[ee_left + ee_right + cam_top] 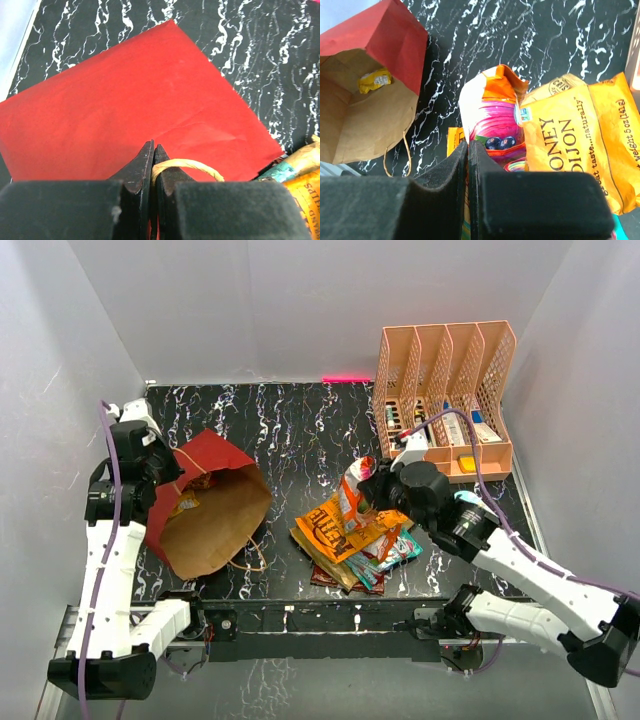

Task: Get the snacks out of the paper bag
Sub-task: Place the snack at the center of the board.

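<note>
Clamps dark red paper bag (215, 510) at nine o'clock in left gripper (152, 150); pinches orange-and-white foil packet (492, 115), three o'clock of it, in right gripper (469, 145).

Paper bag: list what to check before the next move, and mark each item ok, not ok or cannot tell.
1. Left tool gripping the paper bag: ok, shut at the rim beside a handle.
2. Bag mouth open: ok, the bag lies on its side, gaping.
3. Bag emptied: not ok, a yellow packet is inside.
4. Right tool free: not ok, it looks shut on a pink-and-orange packet.
5. More snacks deeper in the bag: cannot tell.
</note>
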{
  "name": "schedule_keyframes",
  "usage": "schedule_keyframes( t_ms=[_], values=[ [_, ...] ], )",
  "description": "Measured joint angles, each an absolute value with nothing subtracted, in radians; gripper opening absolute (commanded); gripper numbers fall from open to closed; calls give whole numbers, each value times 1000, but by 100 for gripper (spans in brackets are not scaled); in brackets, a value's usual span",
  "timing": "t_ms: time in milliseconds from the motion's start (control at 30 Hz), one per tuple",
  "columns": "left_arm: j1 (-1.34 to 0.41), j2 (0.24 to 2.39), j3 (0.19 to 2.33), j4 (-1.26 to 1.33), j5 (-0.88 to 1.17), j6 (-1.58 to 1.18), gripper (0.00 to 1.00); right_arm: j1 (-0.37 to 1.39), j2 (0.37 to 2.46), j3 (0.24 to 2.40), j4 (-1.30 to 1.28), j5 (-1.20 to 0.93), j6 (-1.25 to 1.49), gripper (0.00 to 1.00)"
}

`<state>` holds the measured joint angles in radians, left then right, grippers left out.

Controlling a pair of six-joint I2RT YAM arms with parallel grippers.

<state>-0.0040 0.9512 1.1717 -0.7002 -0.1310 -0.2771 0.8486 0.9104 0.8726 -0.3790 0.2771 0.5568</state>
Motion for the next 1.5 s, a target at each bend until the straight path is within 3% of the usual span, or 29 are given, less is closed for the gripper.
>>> schedule_keyframes(
  t_ms=[467, 1000, 1100, 1367, 1500],
  values=[
    [-4, 981, 1293, -678, -25, -325, 0, 343, 1046, 715, -254, -318, 602, 7],
    [-4, 995, 1298, -666, 2, -342, 0, 303, 970, 523, -257, -331, 600, 9],
    [-4, 1001, 1302, -665, 9, -344, 0, 303, 958, 521, -264, -312, 593, 18],
    [-4, 1002, 1302, -664, 8, -338, 0, 303, 905, 549, -392, -266, 559, 62],
    [-4, 1002, 1302, -664, 4, -330, 0, 303, 862, 609, -482, -259, 529, 75]
  ],
)
